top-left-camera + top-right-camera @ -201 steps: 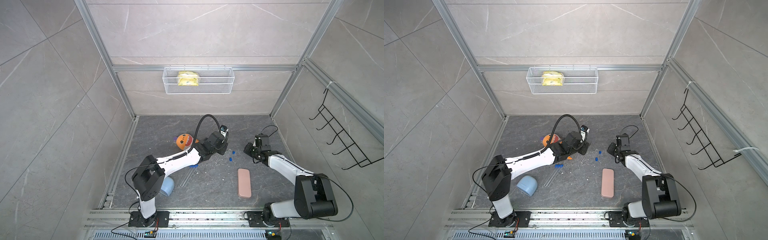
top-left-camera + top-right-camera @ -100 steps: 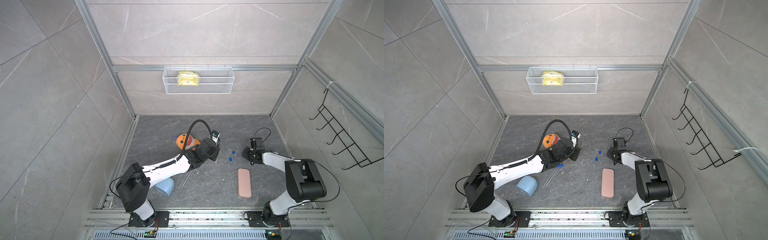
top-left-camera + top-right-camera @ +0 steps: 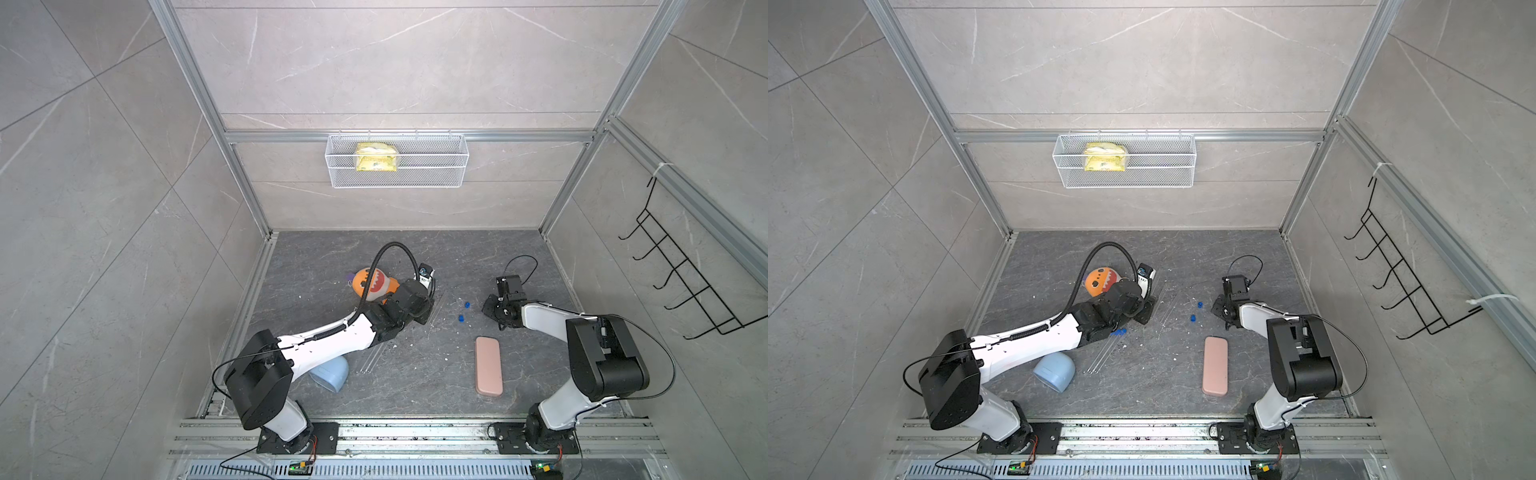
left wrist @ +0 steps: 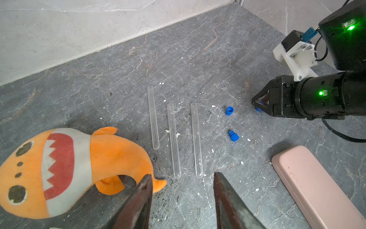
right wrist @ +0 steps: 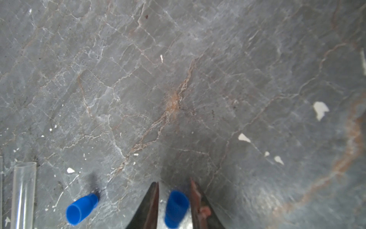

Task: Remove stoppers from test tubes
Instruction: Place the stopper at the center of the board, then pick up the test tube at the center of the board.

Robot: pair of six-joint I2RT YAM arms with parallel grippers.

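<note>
The right gripper (image 5: pixel 174 180) stands slightly parted around a blue stopper (image 5: pixel 176 208) lying toward the right edge of the bench (image 5: pixel 178 79). It should lift straight up so neither finger drags it. The left gripper (image 4: pixel 182 174), open and empty, hovers over uncapped test tubes (image 4: pixel 173 138).

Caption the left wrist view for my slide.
Three unstoppered test tubes side by side near two loose blue stoppers; the right gripper has jaws around a third stopper.

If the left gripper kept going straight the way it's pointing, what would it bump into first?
Likely the round ends of two of the test tubes lying just ahead of the left gripper, if it travels low enough.
</note>
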